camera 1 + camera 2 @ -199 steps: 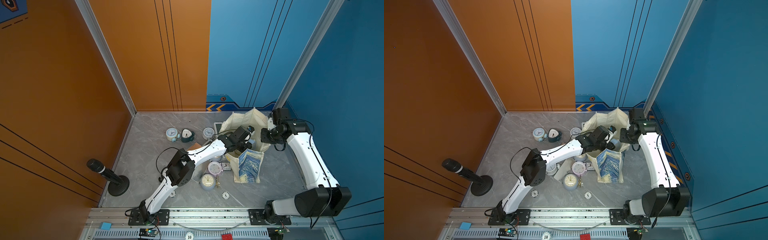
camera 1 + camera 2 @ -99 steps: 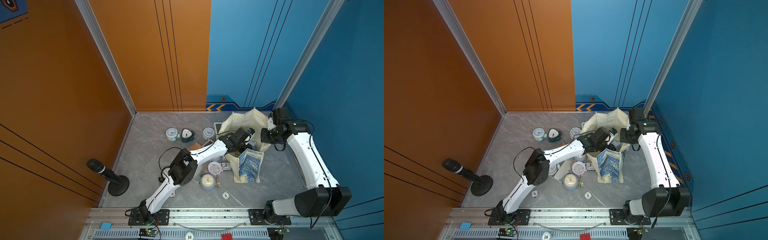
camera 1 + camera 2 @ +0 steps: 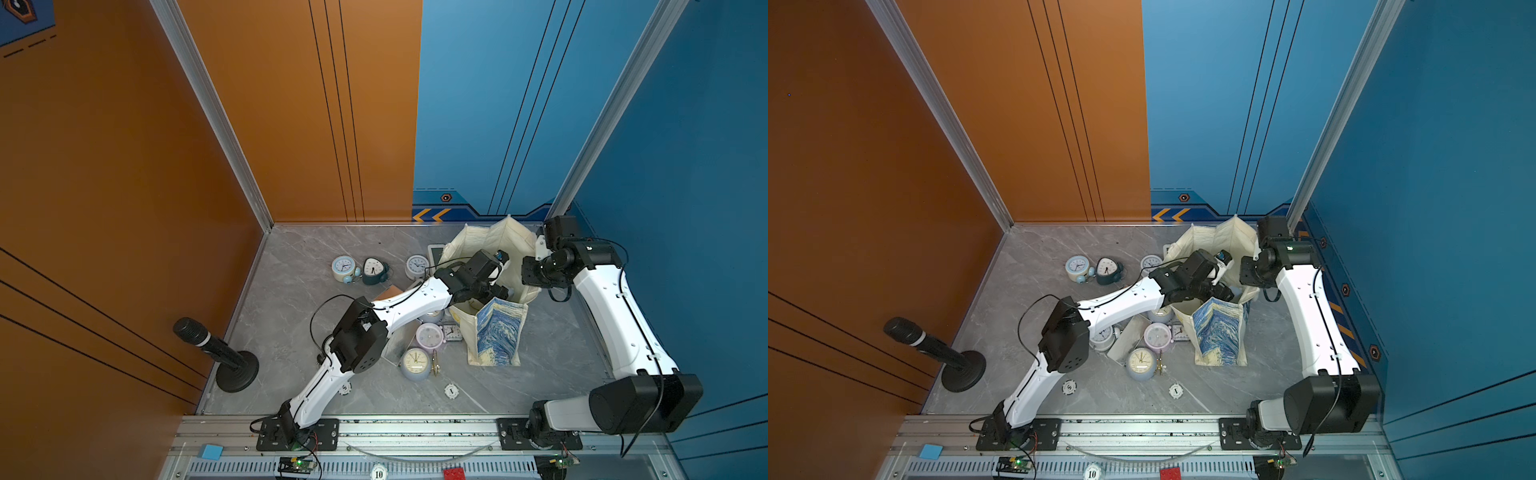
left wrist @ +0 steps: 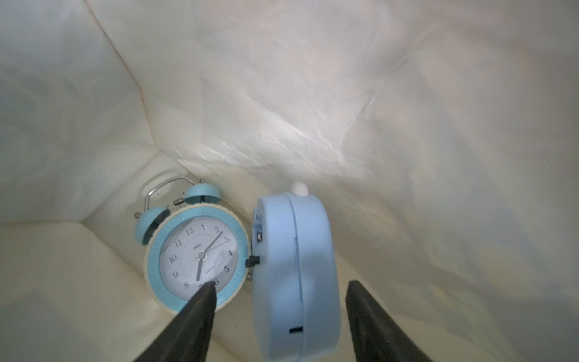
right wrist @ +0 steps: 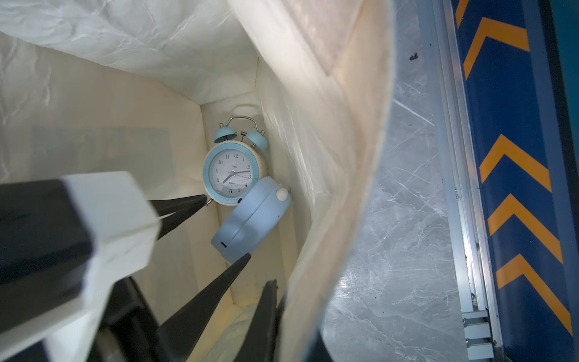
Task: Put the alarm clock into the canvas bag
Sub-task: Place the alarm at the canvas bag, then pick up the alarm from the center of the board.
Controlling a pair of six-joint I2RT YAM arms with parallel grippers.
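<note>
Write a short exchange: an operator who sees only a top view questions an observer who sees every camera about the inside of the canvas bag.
Operator: Is anything in the canvas bag yet?
Observer: Yes, two clocks are inside: a blue twin-bell alarm clock with its face showing, and a plain light-blue alarm clock with its face hidden.
Operator: Does the left gripper hold either?
Observer: No. Its jaws stand open on either side of the plain clock, with a gap on each side.
</note>
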